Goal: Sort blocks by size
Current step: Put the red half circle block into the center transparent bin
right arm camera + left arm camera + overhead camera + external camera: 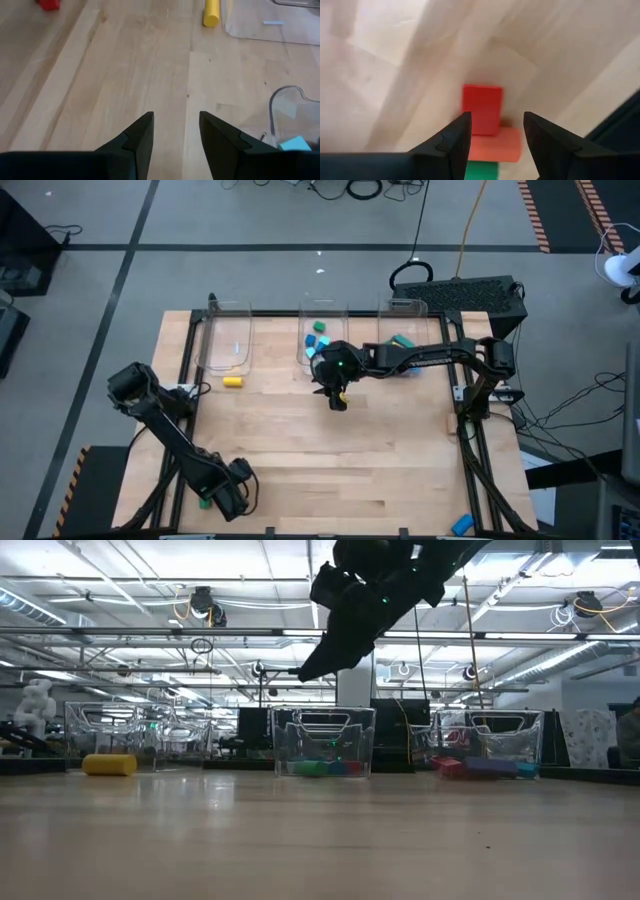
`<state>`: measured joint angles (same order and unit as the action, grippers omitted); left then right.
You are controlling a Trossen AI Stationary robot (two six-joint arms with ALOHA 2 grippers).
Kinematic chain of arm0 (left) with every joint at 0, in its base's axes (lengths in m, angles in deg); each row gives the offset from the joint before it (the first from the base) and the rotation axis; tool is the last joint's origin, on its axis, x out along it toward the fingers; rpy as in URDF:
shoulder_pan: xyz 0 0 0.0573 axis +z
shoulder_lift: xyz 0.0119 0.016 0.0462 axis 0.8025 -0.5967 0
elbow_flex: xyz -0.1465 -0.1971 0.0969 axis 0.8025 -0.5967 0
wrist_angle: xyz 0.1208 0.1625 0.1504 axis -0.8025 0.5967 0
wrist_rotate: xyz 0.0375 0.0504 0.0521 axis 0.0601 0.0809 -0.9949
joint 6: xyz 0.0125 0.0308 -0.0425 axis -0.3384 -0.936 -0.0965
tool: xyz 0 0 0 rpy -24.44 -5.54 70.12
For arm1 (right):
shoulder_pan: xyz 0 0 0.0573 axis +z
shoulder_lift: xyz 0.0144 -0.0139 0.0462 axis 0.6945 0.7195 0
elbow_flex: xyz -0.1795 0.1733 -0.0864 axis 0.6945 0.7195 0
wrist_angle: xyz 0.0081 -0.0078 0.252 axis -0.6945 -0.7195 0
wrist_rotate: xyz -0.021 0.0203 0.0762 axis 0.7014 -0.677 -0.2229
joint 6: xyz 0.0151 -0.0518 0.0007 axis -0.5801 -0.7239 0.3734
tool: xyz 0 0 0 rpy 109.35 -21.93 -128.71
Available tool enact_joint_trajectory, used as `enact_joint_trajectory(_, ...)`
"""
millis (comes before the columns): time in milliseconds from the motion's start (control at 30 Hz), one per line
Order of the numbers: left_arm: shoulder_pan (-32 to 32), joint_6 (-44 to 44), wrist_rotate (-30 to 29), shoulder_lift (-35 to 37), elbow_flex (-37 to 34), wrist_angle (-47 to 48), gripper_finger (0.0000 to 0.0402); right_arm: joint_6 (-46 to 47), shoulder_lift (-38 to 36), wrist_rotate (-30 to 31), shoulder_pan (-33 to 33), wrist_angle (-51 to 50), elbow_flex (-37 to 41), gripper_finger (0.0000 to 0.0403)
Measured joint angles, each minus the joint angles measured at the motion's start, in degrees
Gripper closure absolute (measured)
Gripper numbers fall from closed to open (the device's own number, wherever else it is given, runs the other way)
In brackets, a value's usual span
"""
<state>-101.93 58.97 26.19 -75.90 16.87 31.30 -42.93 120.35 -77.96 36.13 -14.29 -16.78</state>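
A red block [482,107], a paler red one [496,145] and a green one [481,171] lie together on the wood near the table's near left corner. My left gripper [495,131] points down above them, open, with a finger on each side of the cluster. The green block [205,503] shows beside my left gripper [224,500] in the high view. My right gripper [338,401] hangs open above the table's middle [175,131], nothing between its fingers. A yellow cylinder [233,382] lies on its side before the left bin.
Three clear bins stand along the far edge: left [228,340], middle [322,335] holding blue and green blocks, right [405,330] holding more coloured blocks. A blue piece [462,523] lies on the table at the near right. Bare wood [350,460] spreads between the arms.
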Motion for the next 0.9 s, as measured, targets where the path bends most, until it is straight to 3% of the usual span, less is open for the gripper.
enact_joint_trajectory(367,0.82,-2.53,-1.48,0.02,2.08,2.11,0.0215,0.01,0.00,0.00,0.00,-0.34,0.00,0.0261)
enact_joint_trajectory(700,0.51,-4.71,-5.26,0.03,2.08,2.29,0.0139,0.01,0.00,-0.05,0.00,-1.75,0.00,0.0261)
enact_joint_trajectory(900,-1.34,-3.03,-5.29,0.04,0.80,2.10,0.0128,0.01,0.00,-0.09,0.00,-1.83,0.00,0.0261)
